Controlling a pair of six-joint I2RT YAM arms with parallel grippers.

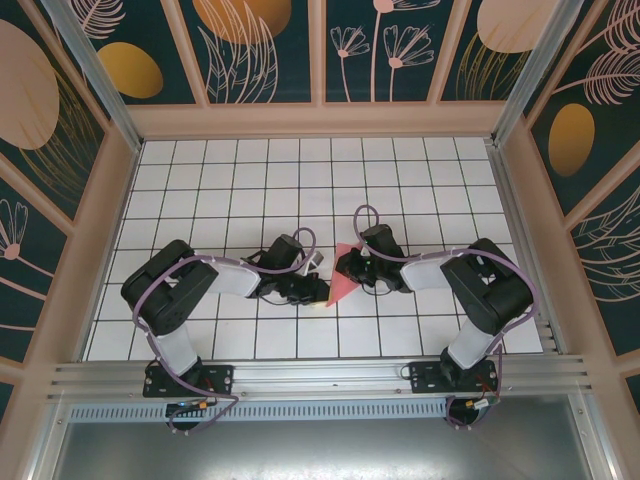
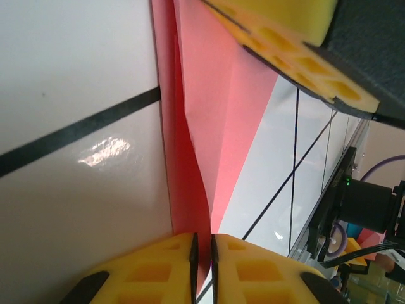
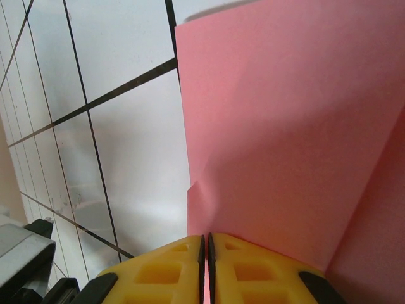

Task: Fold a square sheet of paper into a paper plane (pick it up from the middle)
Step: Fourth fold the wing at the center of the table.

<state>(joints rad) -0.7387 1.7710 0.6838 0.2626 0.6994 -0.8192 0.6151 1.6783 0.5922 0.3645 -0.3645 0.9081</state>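
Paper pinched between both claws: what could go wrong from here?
1. The left claw and right claw both grip the thin paper close together, so any pull in opposite directions could tear it.
2. In the left wrist view the folded layers gape instead of lying flat; pressing now may set a crooked crease.
3. Each claw seems to hold just an edge, so a small slip could drop it.

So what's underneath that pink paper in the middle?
The white gridded table runs up to the pink paper along its edge. The patch directly beneath is covered by the paper itself, so nothing there can be seen.
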